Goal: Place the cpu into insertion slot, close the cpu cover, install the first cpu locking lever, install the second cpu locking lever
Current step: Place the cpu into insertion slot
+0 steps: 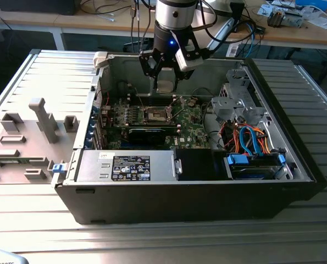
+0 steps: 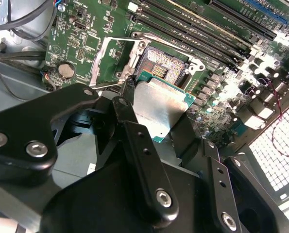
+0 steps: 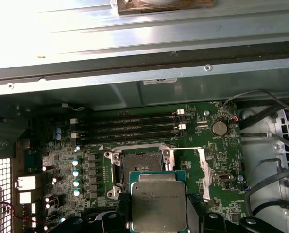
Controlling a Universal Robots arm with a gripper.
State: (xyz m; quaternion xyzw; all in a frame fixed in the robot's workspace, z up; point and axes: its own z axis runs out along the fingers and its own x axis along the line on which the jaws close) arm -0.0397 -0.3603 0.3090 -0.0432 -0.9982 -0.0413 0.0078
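Strong glare whitens the ribbed metal surface (image 3: pixel 47 34) in the first wrist view; the motherboard (image 3: pixel 227 155) sits dimmer.

An open black computer case (image 1: pixel 196 203) lies on a ribbed metal desk (image 1: pixel 152 242). Blue and orange cables (image 1: pixel 248 137) curl inside it.

Open room above the insertion slot (image 3: pixel 139 165), memory slots (image 3: pixel 129 128) just beside, case wall (image 3: pixel 134 94) beyond.

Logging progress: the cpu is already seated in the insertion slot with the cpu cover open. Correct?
Not seated: the second wrist view shows the cpu gripped in the end effector, clear of the empty insertion slot. The cpu cover is open, as stated.
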